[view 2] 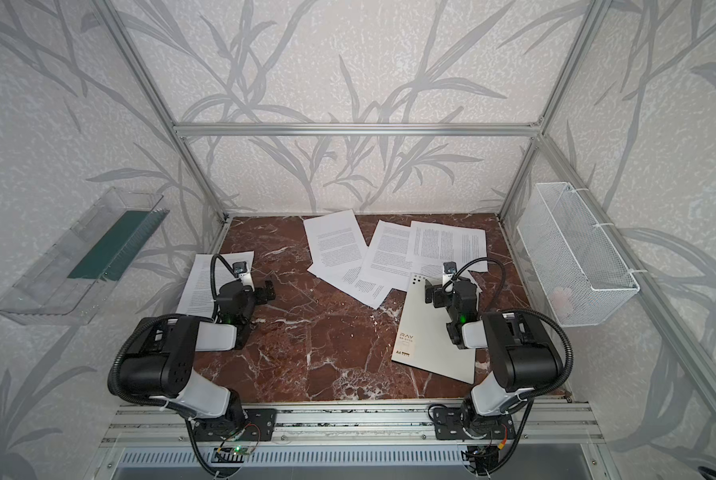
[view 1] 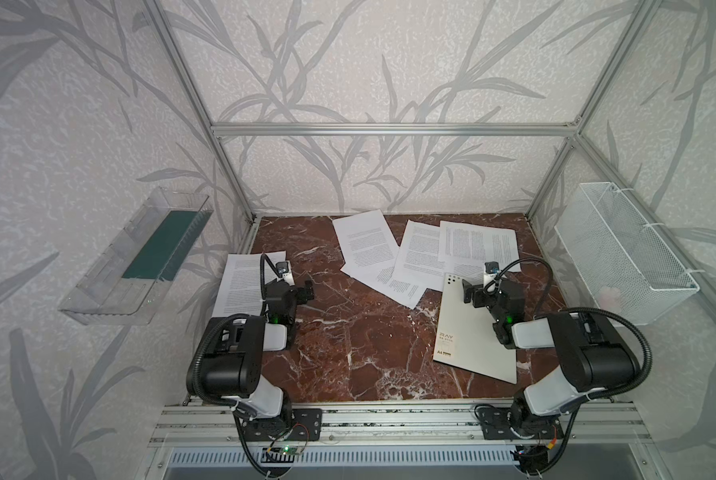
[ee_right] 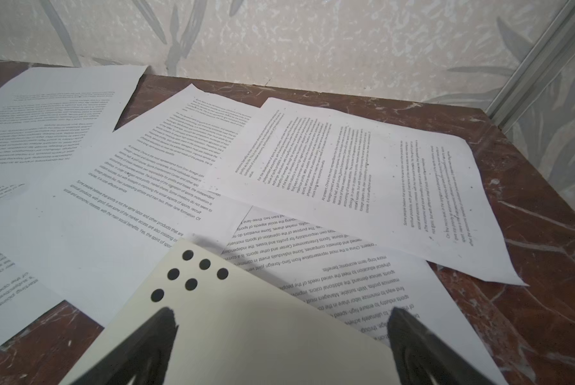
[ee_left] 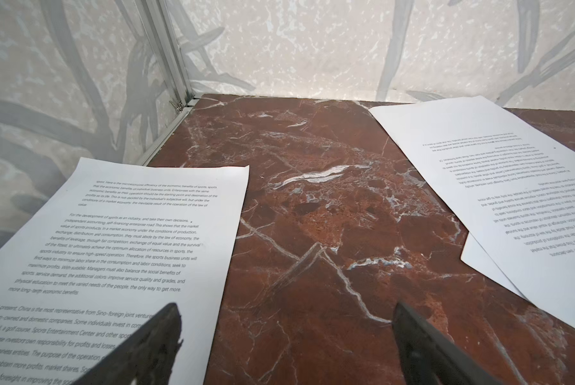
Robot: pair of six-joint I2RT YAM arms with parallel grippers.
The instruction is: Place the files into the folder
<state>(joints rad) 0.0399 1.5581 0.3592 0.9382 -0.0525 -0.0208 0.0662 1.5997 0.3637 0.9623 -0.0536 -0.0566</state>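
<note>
**Item 1: folder** (view 1: 472, 349). It is lying closed and flat on the near right of the table (view 1: 348, 332), off-white cover and "RAY" lettering facing up. Its dotted far corner is resting on top of a printed sheet (ee_right: 362, 283). By my judgement, you are going to have to open the cover before anything goes in.

**Item 2: files** (view 1: 389, 257). None are sitting in the folder yet. Most are lying fanned and overlapping across the far middle and far right of the table. Being thin and loose, they are hugging the surface, which is probably going to make their edges awkward to catch. A lone sheet (view 1: 244, 282) is lying well apart from them at the table's left edge, partly hidden beneath your left arm.

**Item 3: right claw** (ee_right: 279, 315). It is hanging over the folder's far end with jaws spread wide, gripping nothing. Whether the tips are touching the cover cannot be told.

**Item 4: left claw** (ee_left: 287, 313). It is likewise gaping fully and carrying nothing. One finger is hanging over the lone sheet's edge, the other over bare table, so it is seemingly lining up for that sheet.

**Item 5: fittings.** A clear tray (view 1: 98, 291) and a wire basket (view 1: 622, 249) are hanging on the side walls, outside this job.
</note>
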